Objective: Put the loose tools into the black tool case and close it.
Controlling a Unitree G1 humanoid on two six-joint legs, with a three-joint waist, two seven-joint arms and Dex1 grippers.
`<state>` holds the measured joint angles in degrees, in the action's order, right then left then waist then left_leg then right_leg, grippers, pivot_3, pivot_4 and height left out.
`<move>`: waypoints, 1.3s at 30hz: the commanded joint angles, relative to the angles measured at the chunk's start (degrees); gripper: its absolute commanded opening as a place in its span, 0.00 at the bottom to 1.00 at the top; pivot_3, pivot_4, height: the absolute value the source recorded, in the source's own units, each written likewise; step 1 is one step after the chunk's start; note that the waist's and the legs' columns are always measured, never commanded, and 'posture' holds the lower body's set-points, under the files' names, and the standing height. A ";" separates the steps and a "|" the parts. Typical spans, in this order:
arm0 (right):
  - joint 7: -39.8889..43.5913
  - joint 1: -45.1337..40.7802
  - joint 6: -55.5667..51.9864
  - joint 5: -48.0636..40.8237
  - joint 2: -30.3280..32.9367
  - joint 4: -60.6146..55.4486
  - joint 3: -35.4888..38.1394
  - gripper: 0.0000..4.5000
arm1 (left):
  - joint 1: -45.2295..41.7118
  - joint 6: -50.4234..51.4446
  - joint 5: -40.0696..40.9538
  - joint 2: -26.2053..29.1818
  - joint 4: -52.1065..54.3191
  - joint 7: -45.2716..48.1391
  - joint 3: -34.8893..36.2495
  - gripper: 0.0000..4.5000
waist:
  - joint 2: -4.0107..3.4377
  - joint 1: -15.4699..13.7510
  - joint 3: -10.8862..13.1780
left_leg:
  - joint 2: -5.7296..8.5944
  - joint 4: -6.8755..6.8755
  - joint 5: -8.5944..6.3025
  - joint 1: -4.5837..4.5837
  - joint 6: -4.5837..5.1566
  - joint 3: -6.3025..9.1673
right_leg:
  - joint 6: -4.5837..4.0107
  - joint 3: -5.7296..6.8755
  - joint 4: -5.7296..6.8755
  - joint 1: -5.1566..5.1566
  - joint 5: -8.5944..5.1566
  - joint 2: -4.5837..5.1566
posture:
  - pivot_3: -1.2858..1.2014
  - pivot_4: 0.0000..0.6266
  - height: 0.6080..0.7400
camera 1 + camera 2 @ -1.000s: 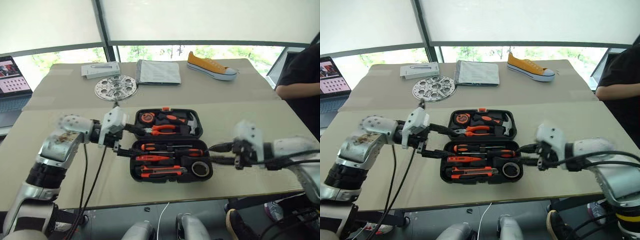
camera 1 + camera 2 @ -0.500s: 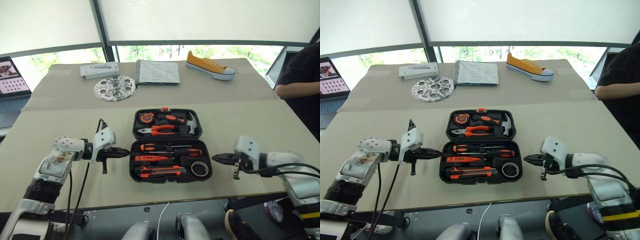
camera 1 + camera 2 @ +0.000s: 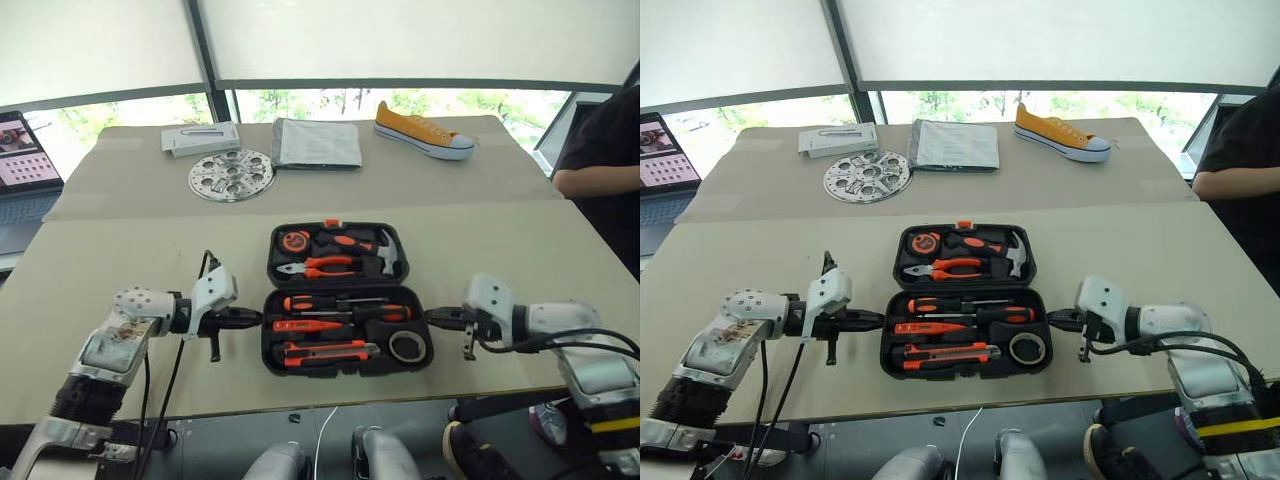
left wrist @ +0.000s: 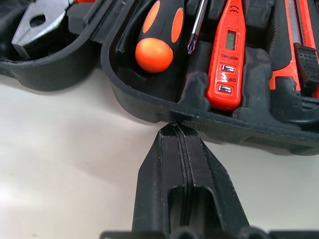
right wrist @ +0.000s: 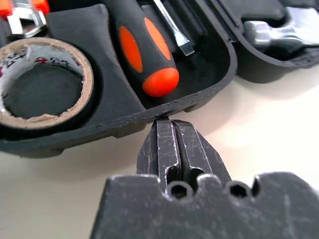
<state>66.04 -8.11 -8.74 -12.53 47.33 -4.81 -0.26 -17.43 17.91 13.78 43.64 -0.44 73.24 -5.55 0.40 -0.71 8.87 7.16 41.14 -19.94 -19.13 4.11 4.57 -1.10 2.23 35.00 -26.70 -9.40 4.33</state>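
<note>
The black tool case (image 3: pixel 340 369) lies open flat on the table, its lid half farther from me. In the near half sit two screwdrivers (image 3: pixel 330 301), the orange tester (image 3: pixel 305 325), the utility knife (image 3: pixel 325 350) and the tape roll (image 3: pixel 405 346). My left gripper (image 3: pixel 256 318) is shut, its tip against the near half's left wall (image 4: pixel 164 112). On the other side, my right gripper (image 3: pixel 432 318) is shut too, with its tip at the right wall (image 5: pixel 164 109), below a screwdriver handle (image 5: pixel 144 55).
The lid half holds a tape measure (image 3: pixel 294 239), pliers (image 3: pixel 325 264) and a hammer (image 3: pixel 385 248). Farther back lie a perforated disc (image 3: pixel 231 174), a grey folder (image 3: pixel 317 142), a white box (image 3: pixel 201 138) and a yellow shoe (image 3: pixel 423 131). A laptop (image 3: pixel 25 150) is far left, a person (image 3: pixel 600 150) at right.
Both arms have come down toward the table. Both grippers went from open to shut, and their tips now meet the two ends of the case's near half.
</note>
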 commanded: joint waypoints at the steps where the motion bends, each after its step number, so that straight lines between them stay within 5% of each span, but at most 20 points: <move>1: 1.06 1.45 -0.05 -4.12 -0.65 -8.17 0.34 0.00 | 0.11 -0.36 2.20 -1.11 3.82 0.97 -1.19 0.01 | 0.00 -0.02 0.00 | 0.00 0.02 0.00 0.00 0.00 0.00 | 0.00 -0.01 0.00 0.01 0.00 0.00 | 0.52 0.24 1.00; 8: -7.26 5.15 -1.85 0.82 0.68 -5.13 6.15 0.00 | 3.05 4.66 2.25 2.96 4.51 -0.38 1.84 0.06 | 0.00 0.00 0.00 | 0.01 0.02 0.00 0.06 -0.01 -0.02 | 0.00 -0.03 0.00 0.07 0.00 0.00 | 0.52 0.24 1.00; 13: -12.08 3.73 -17.39 -5.73 2.01 -6.76 13.90 0.34 | -0.63 16.98 5.73 3.69 -1.12 -6.74 7.84 0.42 | -0.01 -0.22 0.00 | 0.02 0.04 0.00 0.06 -0.01 -0.02 | 0.00 -0.03 0.02 0.08 0.00 -0.01 | 0.52 0.24 1.00; 20: -21.90 -12.49 -45.31 -14.98 -1.92 -8.11 12.63 0.84 | -20.94 42.62 10.54 -3.14 -16.18 -16.33 9.79 0.99 | -0.01 -0.01 0.00 | 0.01 0.16 0.04 0.12 -0.07 0.00 | -0.01 -0.02 0.04 0.23 0.00 0.00 | 0.52 0.24 1.00; 25: -26.41 -23.46 -54.64 -15.38 -6.72 -0.60 9.21 0.84 | -33.04 48.89 9.17 -11.49 -26.59 -25.31 10.48 0.99 | 0.06 -0.21 -0.02 | 0.05 0.25 0.04 0.00 -0.05 0.03 | 0.01 0.02 0.10 0.14 0.02 0.05 | 0.52 0.24 1.00; 30: -29.44 -29.24 -55.30 -12.07 -9.51 5.76 3.70 0.84 | -36.28 45.61 7.67 -14.52 -31.98 -26.66 8.57 0.99 | 0.05 0.29 -0.02 | 0.06 0.29 0.04 -0.18 -0.05 0.03 | 0.00 0.00 0.39 -0.09 0.02 0.07 | 0.52 0.24 1.00; 33: -30.55 -30.80 -53.84 -10.01 -10.55 9.62 1.30 0.86 | -37.01 45.21 8.09 -15.81 -33.62 -27.03 8.96 0.86 | 0.05 0.55 -0.02 | 0.08 0.30 0.04 -0.24 -0.05 0.01 | 0.00 -0.03 0.45 -0.22 0.03 0.06 | 0.52 0.24 1.00; 39: -31.65 -34.27 -52.08 -8.80 -13.63 15.10 1.15 0.86 | -36.57 45.15 7.96 -16.00 -33.53 -27.40 8.73 0.39 | 0.05 0.73 -0.03 | 0.11 0.51 0.04 -0.22 -0.06 -0.02 | -0.01 -0.10 0.40 -0.22 0.03 0.07 | 0.52 0.24 1.00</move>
<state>34.66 -40.74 -62.26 -21.53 33.94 10.05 0.24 -53.29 63.52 21.31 27.41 -34.84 45.25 3.05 0.45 0.02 8.84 7.27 41.67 -19.90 -19.35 4.05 4.56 -1.11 2.13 35.43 -26.92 -9.37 4.41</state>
